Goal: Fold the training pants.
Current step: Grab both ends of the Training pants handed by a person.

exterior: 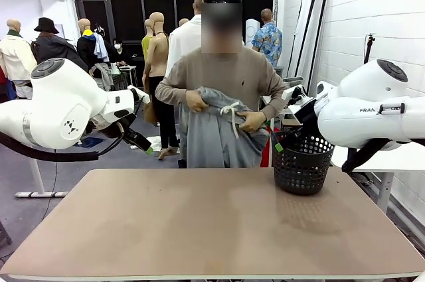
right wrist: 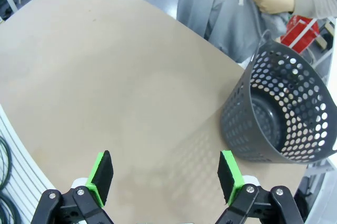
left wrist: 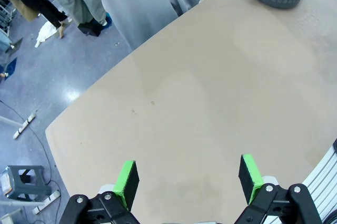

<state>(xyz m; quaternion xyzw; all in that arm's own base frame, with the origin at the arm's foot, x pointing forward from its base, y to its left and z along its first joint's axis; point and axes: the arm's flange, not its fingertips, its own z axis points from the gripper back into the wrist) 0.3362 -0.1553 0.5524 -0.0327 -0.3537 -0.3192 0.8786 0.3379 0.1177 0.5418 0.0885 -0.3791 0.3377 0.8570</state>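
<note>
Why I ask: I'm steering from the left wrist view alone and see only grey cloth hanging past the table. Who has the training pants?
Observer: The person at the far side holds the training pants bunched at chest height, one hand and the other hand gripping near the waistband. No part of them lies on the table.
Operator: Is the basket free?
Observer: The right wrist view looks into the black mesh basket, and nothing is in it.
Operator: And the right claw?
Observer: The right claw is open, above the table beside the basket.
</note>
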